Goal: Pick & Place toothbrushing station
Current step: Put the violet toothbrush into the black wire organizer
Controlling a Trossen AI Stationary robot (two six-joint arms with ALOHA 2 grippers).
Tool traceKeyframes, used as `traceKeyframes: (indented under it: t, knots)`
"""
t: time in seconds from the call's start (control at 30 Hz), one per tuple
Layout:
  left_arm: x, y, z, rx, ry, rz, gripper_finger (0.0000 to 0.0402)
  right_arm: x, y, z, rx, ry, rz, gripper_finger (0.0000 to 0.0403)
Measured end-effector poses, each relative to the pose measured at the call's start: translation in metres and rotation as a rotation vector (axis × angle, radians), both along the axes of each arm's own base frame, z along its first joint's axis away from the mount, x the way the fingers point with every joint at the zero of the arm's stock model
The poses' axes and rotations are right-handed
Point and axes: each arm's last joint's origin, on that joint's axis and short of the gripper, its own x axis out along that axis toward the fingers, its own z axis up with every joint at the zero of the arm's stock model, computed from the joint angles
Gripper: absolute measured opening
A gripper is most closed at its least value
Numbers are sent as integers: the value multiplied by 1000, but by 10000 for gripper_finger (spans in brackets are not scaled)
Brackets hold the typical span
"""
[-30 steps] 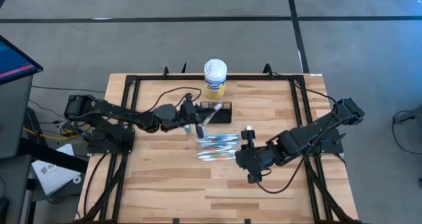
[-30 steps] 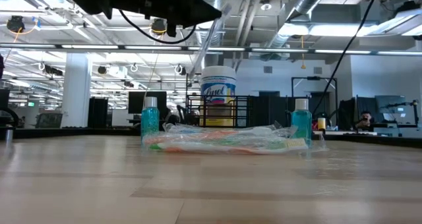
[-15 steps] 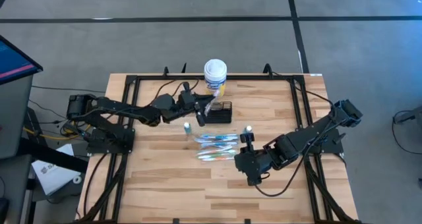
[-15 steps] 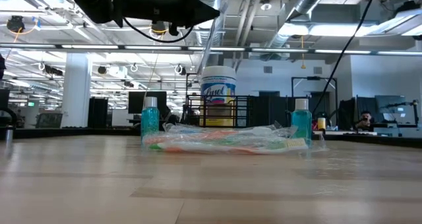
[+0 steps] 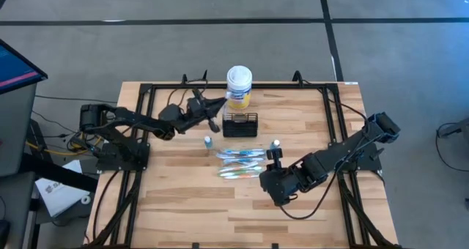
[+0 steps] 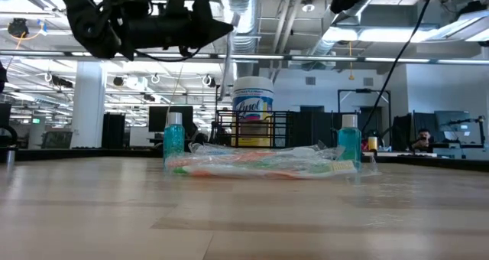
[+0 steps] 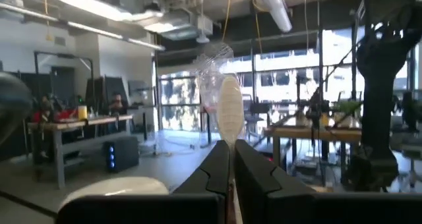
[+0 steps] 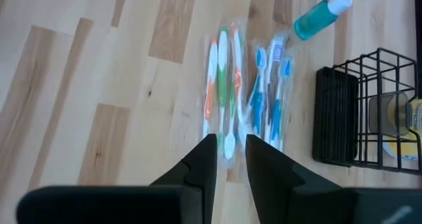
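A wooden table (image 5: 183,212) with a black frame around its edge carries everything here, and both dark arms reach in over it from opposite sides. The left arm stretches from the table's left edge toward the back middle, and the left gripper (image 5: 215,107) hangs raised above the surface, just left of the toothbrushing station (image 5: 240,124) and near the yellow canister (image 5: 239,86); its fingers (image 7: 217,174) are clenched on a wrapped toothbrush (image 7: 227,109), whose pale handle and clear crinkled wrapper stick out past the tips in the left wrist view. The right arm comes in from the right edge and bends down toward the middle, with the right gripper (image 5: 274,160) held over the board just right of the loose brushes; its fingers (image 8: 203,159) stand a little apart with nothing between them, the gap pointing at the packets below. The toothbrushing station, a low black wire-mesh caddy, sits on the table toward the back centre, directly in front of the white-lidded yellow canister and beside it. Just in front of the caddy lies a cluster of wrapped toothbrushes (image 5: 240,162), orange, green and blue in clear packets. Two small teal bottles flank that cluster, one (image 5: 207,141) at its left and one (image 5: 276,143) at its right.
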Motion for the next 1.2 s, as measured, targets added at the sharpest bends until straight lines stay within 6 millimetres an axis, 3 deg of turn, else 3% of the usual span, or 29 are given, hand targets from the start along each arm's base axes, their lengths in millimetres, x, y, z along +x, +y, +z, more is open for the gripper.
traceKeyframes:
  t: [0.17, 0.83, 1.2]
  knots:
    - [-1, 4, -2, 5, -1, 3, 1, 2, -4, 0, 3, -5, -14, 71]
    - [13, 21, -52, -31, 27, 38, 1, 4, -8, 0, -5, 1, -22, 71]
    - [14, 24, -58, -40, 46, 46, 2, 6, -11, 0, -6, 1, -30, 71]
